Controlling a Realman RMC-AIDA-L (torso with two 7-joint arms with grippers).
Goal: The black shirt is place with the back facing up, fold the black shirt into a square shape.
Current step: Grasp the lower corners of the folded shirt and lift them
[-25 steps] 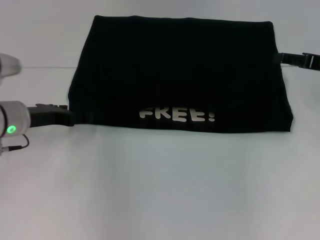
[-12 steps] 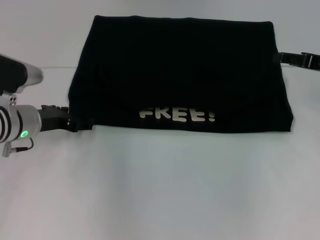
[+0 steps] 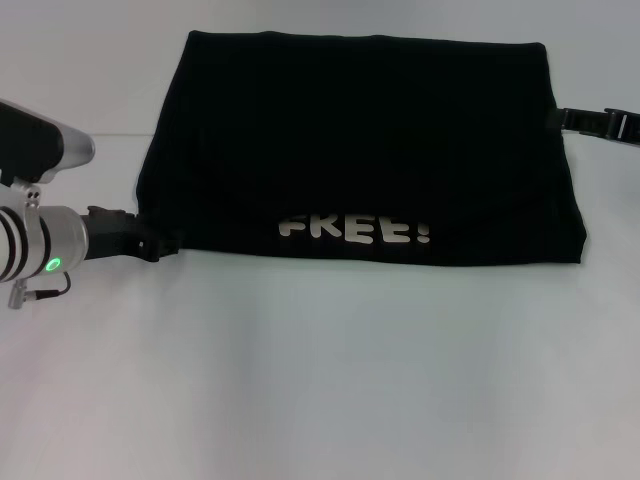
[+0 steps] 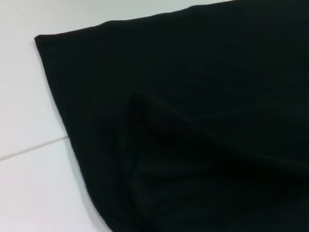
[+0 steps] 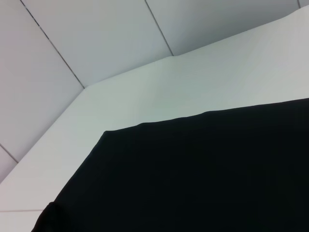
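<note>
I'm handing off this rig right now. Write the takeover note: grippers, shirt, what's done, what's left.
Left gripper: at the near left corner of the black shirt, against the fabric edge.
Right gripper: at the shirt's far right edge.
Shirt: flat on the white table, already folded into a wide rectangle, white lettering showing along the near edge.
Left: fold the sides across to make a square.

A white worktop [image 3: 330,370] fills the frame. On it, across the upper middle, lies the black shirt [image 3: 360,140], folded flat into a wide rectangle, white lettering along its lower edge.
</note>
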